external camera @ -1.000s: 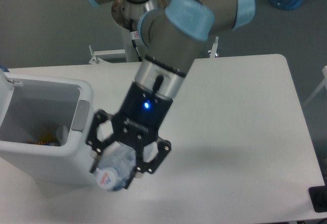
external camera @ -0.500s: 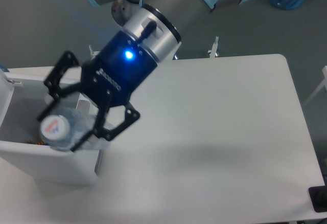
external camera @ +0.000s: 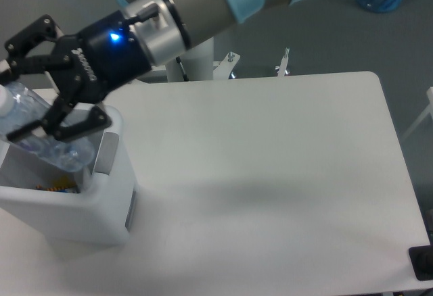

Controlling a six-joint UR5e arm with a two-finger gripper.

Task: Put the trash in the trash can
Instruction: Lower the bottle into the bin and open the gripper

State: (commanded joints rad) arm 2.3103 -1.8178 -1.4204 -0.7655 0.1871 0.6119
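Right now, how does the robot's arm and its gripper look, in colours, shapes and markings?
The arm is a thick grey tube with pale blue joint caps, ending in a shiny silver wrist ring. The gripper has a black body with small white lettering and a lit blue light, and black linkage fingers with open cut-outs.

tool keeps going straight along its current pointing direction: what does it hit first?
The tool, shut on the bottle, points left and slightly down over the trash can. Likely it passes above the can and out of the picture, hitting nothing in view, though depth is unclear.
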